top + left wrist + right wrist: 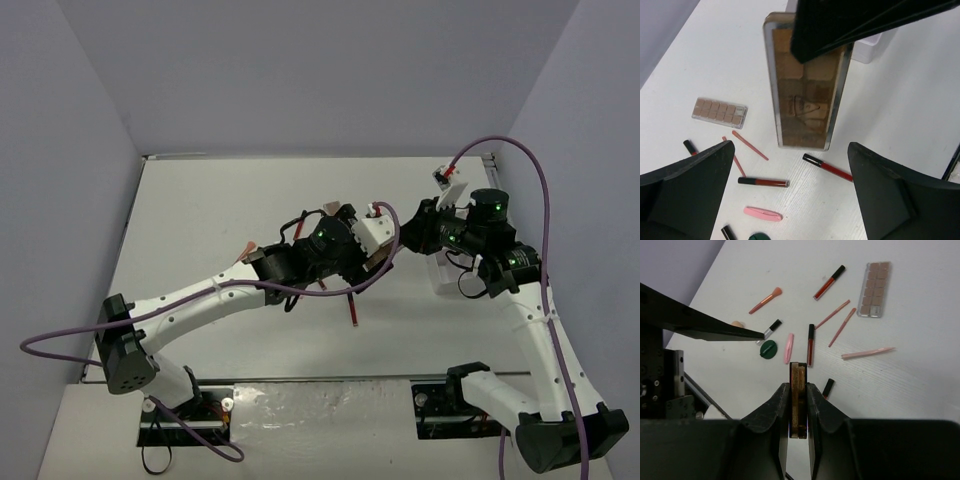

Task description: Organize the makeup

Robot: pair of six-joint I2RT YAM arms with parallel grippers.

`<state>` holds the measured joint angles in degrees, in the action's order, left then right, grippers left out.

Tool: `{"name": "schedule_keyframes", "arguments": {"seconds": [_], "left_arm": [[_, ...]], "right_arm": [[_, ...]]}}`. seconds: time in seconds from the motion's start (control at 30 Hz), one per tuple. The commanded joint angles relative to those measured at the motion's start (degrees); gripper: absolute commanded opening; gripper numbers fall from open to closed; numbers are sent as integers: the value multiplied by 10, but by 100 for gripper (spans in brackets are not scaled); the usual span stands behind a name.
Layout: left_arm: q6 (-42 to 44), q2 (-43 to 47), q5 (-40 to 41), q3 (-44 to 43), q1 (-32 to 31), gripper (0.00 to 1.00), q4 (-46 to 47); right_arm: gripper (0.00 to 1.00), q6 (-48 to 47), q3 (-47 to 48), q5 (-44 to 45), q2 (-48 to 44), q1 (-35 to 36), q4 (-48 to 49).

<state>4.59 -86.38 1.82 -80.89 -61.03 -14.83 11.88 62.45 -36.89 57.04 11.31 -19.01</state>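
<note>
Right claw (798, 386) — pinching palette (798, 407), left claw (790, 145) wide

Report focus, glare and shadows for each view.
Top external: even soft light, weak shadows on the table. Left wrist: large palette sharp, faint sheen on its frame; fingers dark, featureless. Right wrist: small palette crisp; right end effector nearly black, detail lost.

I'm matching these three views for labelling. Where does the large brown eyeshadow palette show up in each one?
Top external: the large eyeshadow palette shows only as a brown sliver at centre, under the wrists.
Left wrist: centre, face-on.
Right wrist: bottom centre, edge-on, clamped in the right tool.
Shared landmark: the small palette, visible in both wrist views only.
</note>
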Motion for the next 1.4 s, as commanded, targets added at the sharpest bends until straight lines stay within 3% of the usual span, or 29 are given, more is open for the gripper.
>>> {"name": "schedule_keyframes", "arguments": {"seconds": [0.0,0.17,0.53,0.67,0.87,1.07,1.37], "left_arm": [[-32,43,66,-1,5,97,28],[-104,74,82,7,53,97,-27],[-204,239,57,90,282,97,-184],[-192,313,71,166,306,97,-182],[-169,390,105,233,328,97,-188],[-169,394,109,239,336,97,-198],[-172,400,125,235,345,97,-215]], "right_arm": [[0,-66,45,107,-4,2,-14],[0,-105,75,211,-5,2,-34],[0,-196,106,386,40,-6,-29],[0,-209,111,388,72,-33,-8],[0,-210,103,322,98,-97,24],[0,-218,104,329,105,-110,27],[0,-257,62,358,39,-152,-20]]}}
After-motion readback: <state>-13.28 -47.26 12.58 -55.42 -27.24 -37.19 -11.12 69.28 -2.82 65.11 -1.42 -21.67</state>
